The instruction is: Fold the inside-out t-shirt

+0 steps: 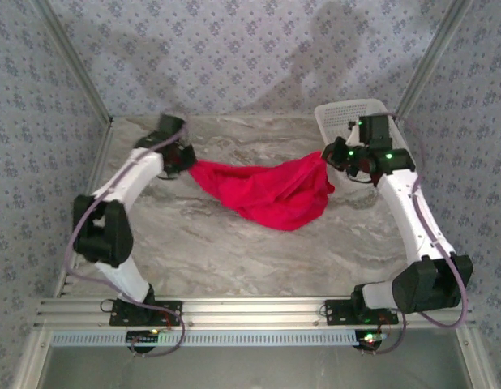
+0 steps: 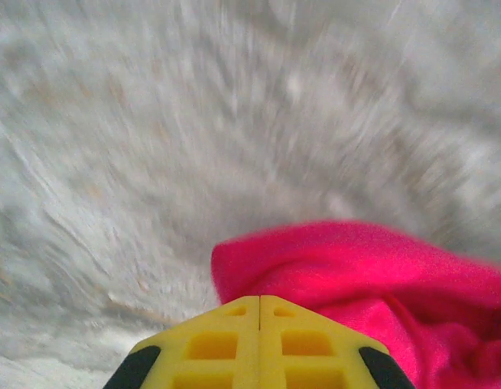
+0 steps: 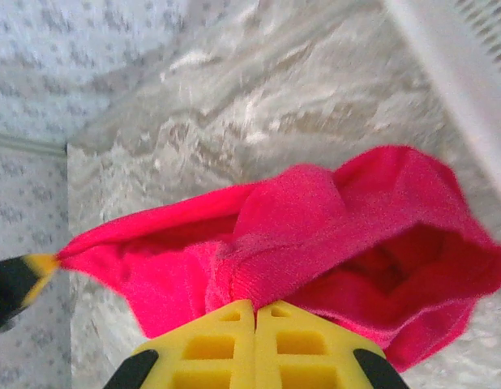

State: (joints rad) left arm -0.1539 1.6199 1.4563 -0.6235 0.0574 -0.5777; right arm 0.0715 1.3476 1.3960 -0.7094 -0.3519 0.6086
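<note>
My left pincer (image 1: 184, 162), right pincer (image 1: 336, 159) each clenched on shirt (image 1: 267, 194) end; shirt slung bunched over bench (image 1: 234, 259). No fold yet.

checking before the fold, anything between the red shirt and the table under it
Nothing visible. The left tool and right tool hold the t-shirt over the table; the white basket stands behind the right tool.
</note>
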